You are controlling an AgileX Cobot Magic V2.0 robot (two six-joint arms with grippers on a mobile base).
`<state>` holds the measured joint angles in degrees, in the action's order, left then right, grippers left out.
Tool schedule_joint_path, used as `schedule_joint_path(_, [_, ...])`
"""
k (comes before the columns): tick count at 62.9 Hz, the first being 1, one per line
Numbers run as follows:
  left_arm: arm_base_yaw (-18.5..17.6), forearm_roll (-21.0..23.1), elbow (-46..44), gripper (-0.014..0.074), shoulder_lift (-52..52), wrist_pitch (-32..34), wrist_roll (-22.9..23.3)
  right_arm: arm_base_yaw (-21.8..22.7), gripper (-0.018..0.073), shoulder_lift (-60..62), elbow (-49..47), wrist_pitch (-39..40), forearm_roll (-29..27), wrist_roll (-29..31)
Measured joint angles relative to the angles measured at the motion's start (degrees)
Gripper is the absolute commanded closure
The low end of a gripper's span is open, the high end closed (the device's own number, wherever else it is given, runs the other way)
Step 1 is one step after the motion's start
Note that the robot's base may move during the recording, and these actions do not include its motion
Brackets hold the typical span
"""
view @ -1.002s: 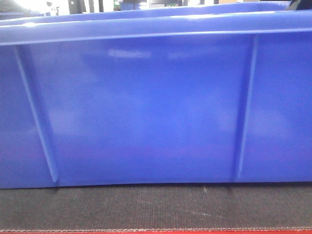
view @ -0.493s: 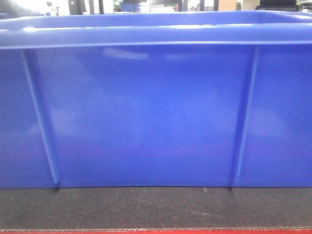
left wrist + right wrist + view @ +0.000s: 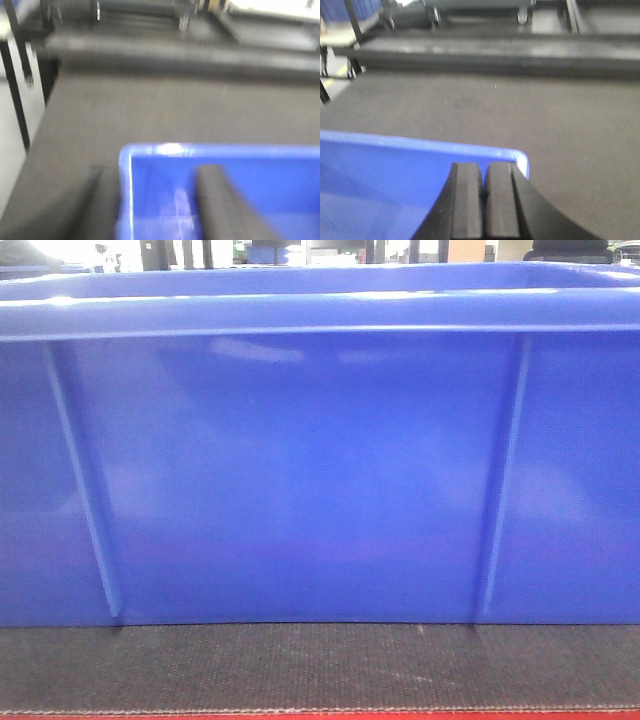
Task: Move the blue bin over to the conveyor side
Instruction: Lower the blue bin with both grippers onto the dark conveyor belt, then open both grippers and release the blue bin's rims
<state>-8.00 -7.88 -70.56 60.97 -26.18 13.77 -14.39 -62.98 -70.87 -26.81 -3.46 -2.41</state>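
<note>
Blue bin (image 3: 300,470) sits on the conveyor belt (image 3: 300,665), side wall filling the front view, red strip (image 3: 300,716) at the belt's near edge.

Left gripper (image 3: 157,200) is spread, fingers straddling the bin's left end wall. Right gripper (image 3: 483,200) is pressed together over the right corner rim; can't tell if the wall is pinched.

Bin looks rigid, glossy, likely slippery and bulky rather than heavy. Grab the thick rim at both ends.

Far side of belt is open. Watch the near red edge.

Dark woven belt (image 3: 320,670), red strip along near edge; blue bin (image 3: 300,470) resting directly on it.
</note>
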Motion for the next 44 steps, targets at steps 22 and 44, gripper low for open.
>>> schedule_joint_path(22, [0.00, -0.82, -0.64, 0.0606, -7.59, -2.29, 0.00, 0.00, 0.0629, 6.56, 0.14, -2.68, 0.23, 0.00])
schedule_joint_path(44, [0.00, -0.95, 22.35, 0.0606, -20.93, 2.12, 1.22, 0.00, 0.0641, 20.61, 23.99, 5.21, 2.51, 0.00])
